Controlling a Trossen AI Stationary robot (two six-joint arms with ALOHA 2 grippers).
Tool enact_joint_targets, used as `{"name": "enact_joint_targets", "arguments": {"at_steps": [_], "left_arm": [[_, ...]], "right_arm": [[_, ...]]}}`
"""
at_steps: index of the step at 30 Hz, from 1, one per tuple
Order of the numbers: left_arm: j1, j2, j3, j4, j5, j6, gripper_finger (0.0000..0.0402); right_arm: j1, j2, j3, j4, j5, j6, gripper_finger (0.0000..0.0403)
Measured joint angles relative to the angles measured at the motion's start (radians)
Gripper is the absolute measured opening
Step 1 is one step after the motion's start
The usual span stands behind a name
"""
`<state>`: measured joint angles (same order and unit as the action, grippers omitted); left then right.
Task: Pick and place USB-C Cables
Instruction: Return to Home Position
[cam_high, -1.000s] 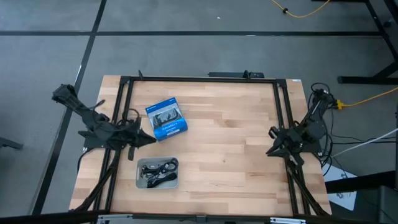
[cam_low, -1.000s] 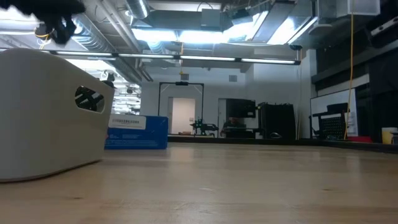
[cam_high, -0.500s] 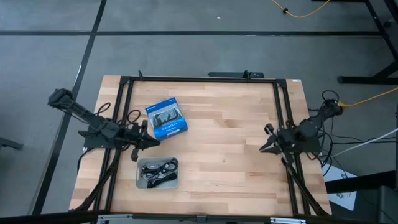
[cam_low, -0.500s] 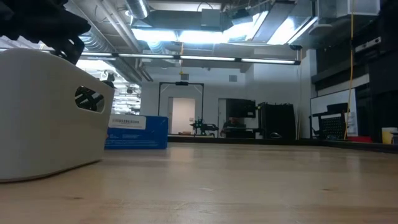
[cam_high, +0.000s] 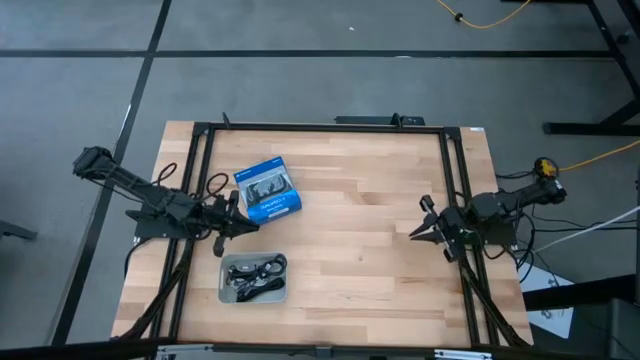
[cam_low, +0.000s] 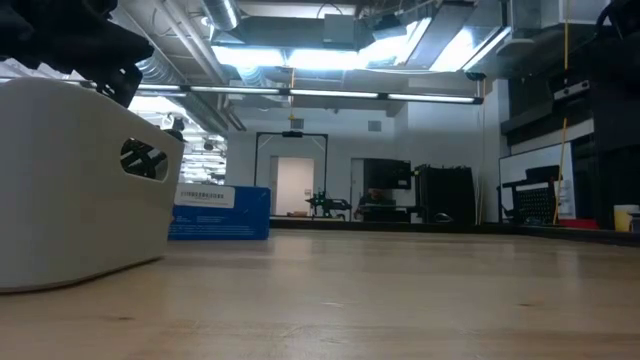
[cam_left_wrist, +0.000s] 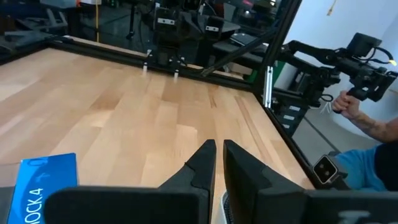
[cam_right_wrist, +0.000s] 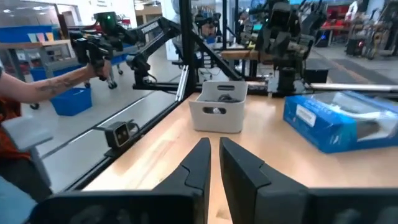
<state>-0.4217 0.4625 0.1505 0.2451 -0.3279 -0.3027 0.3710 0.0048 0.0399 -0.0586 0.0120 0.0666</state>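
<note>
White bin (cam_high: 224, 282) at seven o'clock holds tangled USB-C cables (cam_high: 255, 270) (I can't count them); one blue box (cam_high: 268, 190) at ten; left gripper (cam_high: 243, 226) and right gripper (cam_high: 418, 228) both have fingers together.

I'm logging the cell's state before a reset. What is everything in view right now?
Table: one, light wood, inside a black frame.
White bin: one, front-left part of the table.
USB-C cables: black and white bundles, inside the bin; exact count unclear.
Blue box: one, behind the bin.
Person's hand: one, beyond the table's edge, gripping a dark handle.
Left end effector: dark, shut, empty, above the table between box and bin.
Right end effector: dark, shut, empty, over the table's right side.
</note>
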Motion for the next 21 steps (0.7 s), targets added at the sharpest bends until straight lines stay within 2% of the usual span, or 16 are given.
{"name": "enact_joint_targets", "arguments": {"at_steps": [8, 21], "left_arm": [[0.001, 0.001, -0.001, -0.044, 0.001, -0.006, 0.0025], [0.001, 0.010, -0.001, -0.028, 0.003, -0.024, 0.0025]], "right_arm": [[-0.049, -0.001, -0.001, 0.001, -0.007, -0.061, 0.0041], [-0.050, -0.001, -0.001, 0.001, -0.007, -0.072, 0.0041]]}}
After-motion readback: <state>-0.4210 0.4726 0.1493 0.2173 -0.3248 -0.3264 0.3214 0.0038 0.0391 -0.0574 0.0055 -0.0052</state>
